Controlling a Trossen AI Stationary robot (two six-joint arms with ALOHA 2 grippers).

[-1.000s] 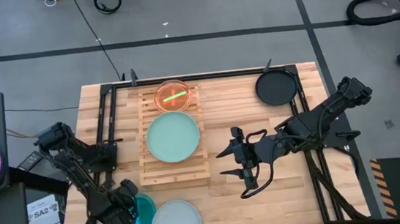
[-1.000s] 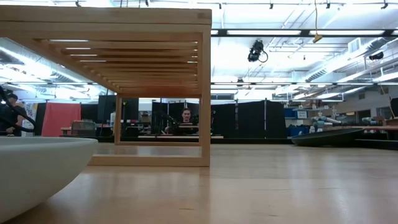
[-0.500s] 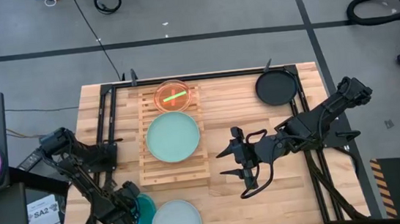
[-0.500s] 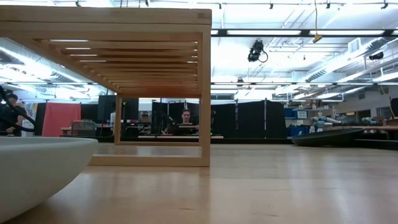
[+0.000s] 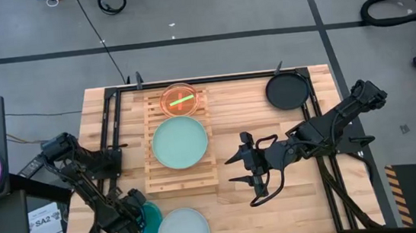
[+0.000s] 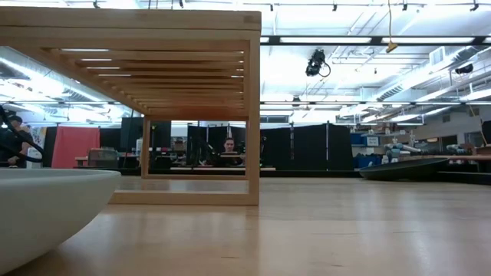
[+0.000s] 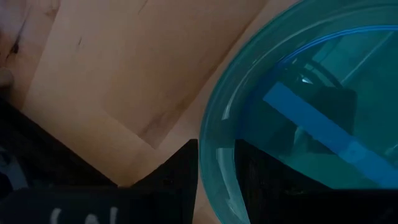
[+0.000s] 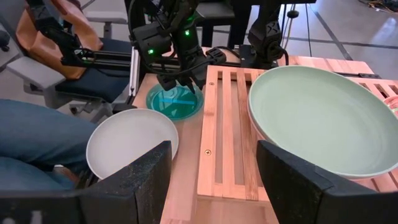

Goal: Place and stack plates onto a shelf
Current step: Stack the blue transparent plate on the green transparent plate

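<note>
The left gripper point(image 5: 135, 221) straddles the rim of the blue plate point(image 5: 150, 221), just beside the whitish plate point(image 5: 183, 231), apparently ready to lift it toward the shelf point(image 5: 182, 176). There a mint-green plate point(image 5: 180, 141) and a red plate point(image 5: 181, 98) already rest, while the right gripper point(image 5: 245, 169) waits open beside the shelf.
</note>
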